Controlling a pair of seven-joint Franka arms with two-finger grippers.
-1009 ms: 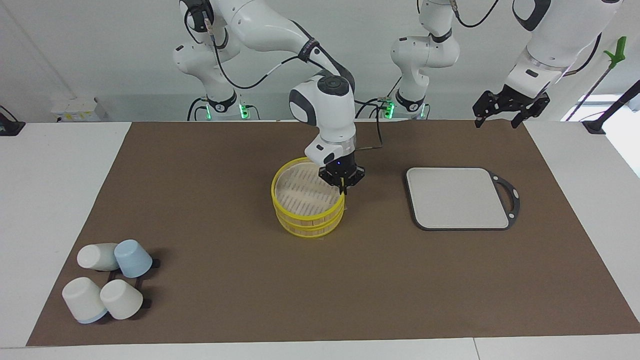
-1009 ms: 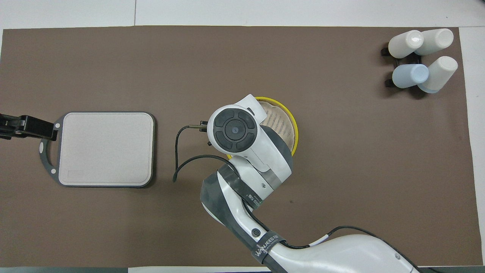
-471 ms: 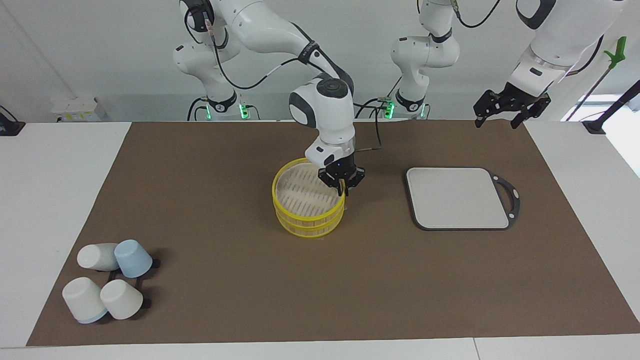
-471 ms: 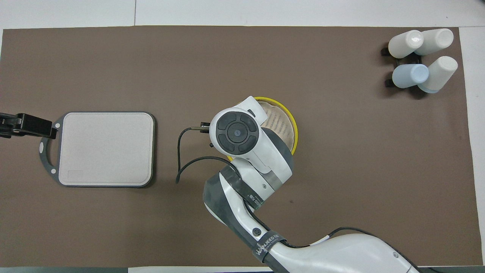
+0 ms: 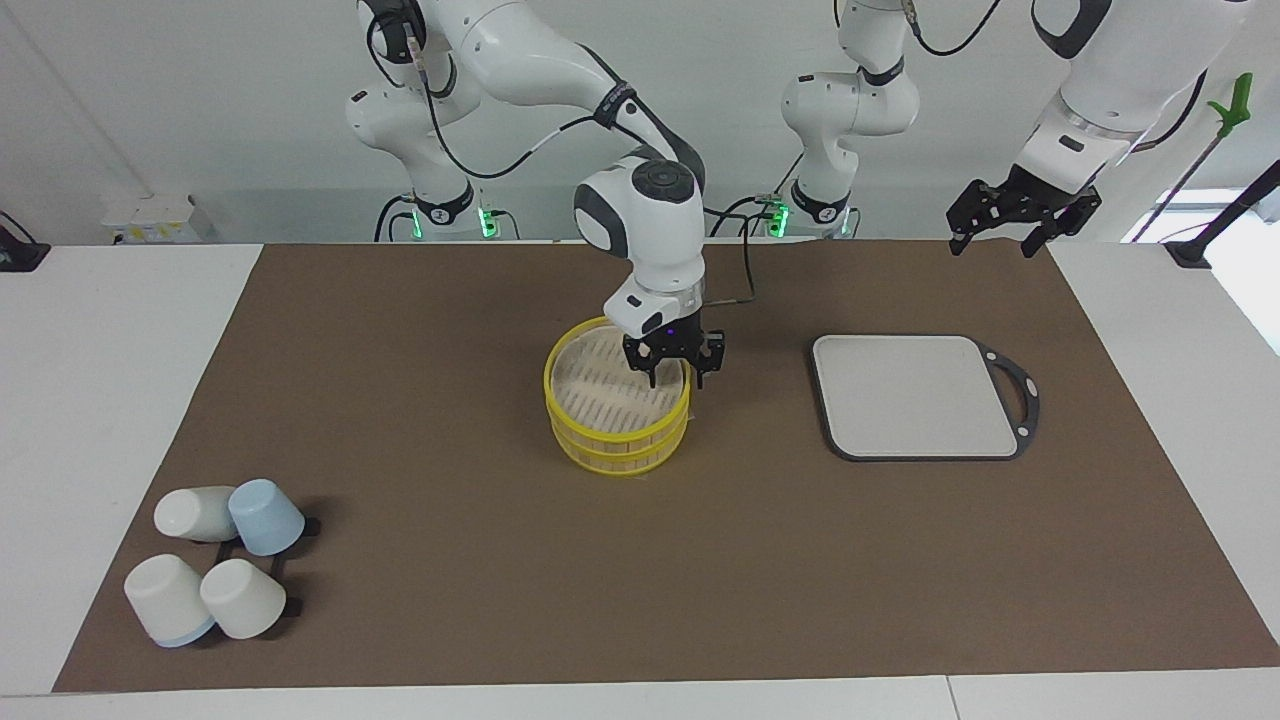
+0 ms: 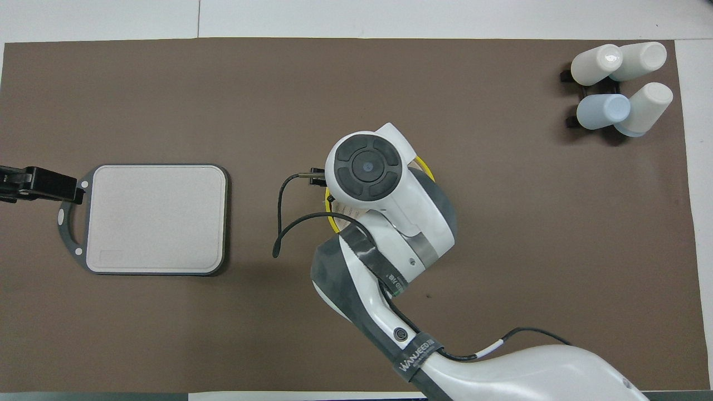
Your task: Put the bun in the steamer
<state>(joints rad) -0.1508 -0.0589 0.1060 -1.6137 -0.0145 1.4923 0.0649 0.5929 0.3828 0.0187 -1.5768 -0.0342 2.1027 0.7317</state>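
Note:
The yellow-rimmed steamer (image 5: 615, 395) stands in the middle of the brown mat, its slatted pale surface showing on top. My right gripper (image 5: 673, 378) is open just above the steamer's rim on the side toward the left arm's end, one finger over the inside and one outside. In the overhead view the right arm covers most of the steamer (image 6: 330, 209). No bun shows in either view. My left gripper (image 5: 1010, 225) is open and empty, waiting in the air past the grey board's handle; it also shows in the overhead view (image 6: 22, 184).
A flat grey square board with a black rim (image 5: 915, 395) (image 6: 153, 217) lies toward the left arm's end. Several white and blue cups (image 5: 215, 560) (image 6: 621, 89) lie at the mat's corner farthest from the robots, toward the right arm's end.
My right gripper was shut on the steamer's yellow rim; it has opened, let go and shifted a little over the steamer. The left arm has hardly moved.

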